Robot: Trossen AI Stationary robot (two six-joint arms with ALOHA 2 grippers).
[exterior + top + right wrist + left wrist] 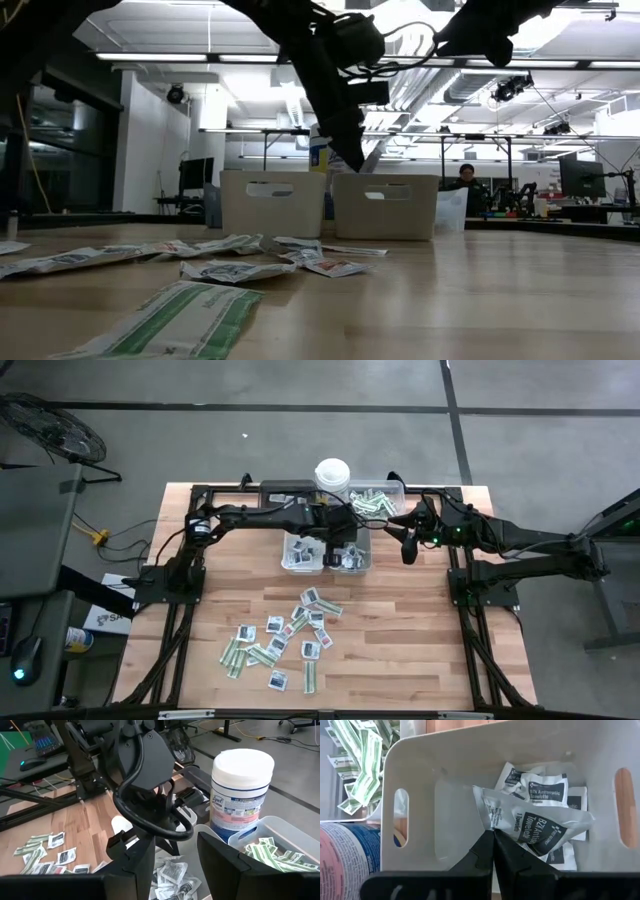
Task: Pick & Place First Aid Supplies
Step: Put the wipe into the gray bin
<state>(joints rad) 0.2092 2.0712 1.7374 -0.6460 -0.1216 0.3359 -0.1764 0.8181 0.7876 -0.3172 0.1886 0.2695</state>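
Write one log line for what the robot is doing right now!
left claw: shut on towelette packet, over white bin | right claw: open, empty, waiting beside bins | loose packets: on table

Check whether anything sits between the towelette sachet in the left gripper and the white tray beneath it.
Nothing visible does. The left gripper is shut on the towelette sachet, hanging directly over the open white tray, which already holds more sachets along one side. The right gripper waits open nearby.

We see the left gripper with its fingers pressed together, pinching a sachet at their tips, while the right gripper waits beside it, fingers apart.
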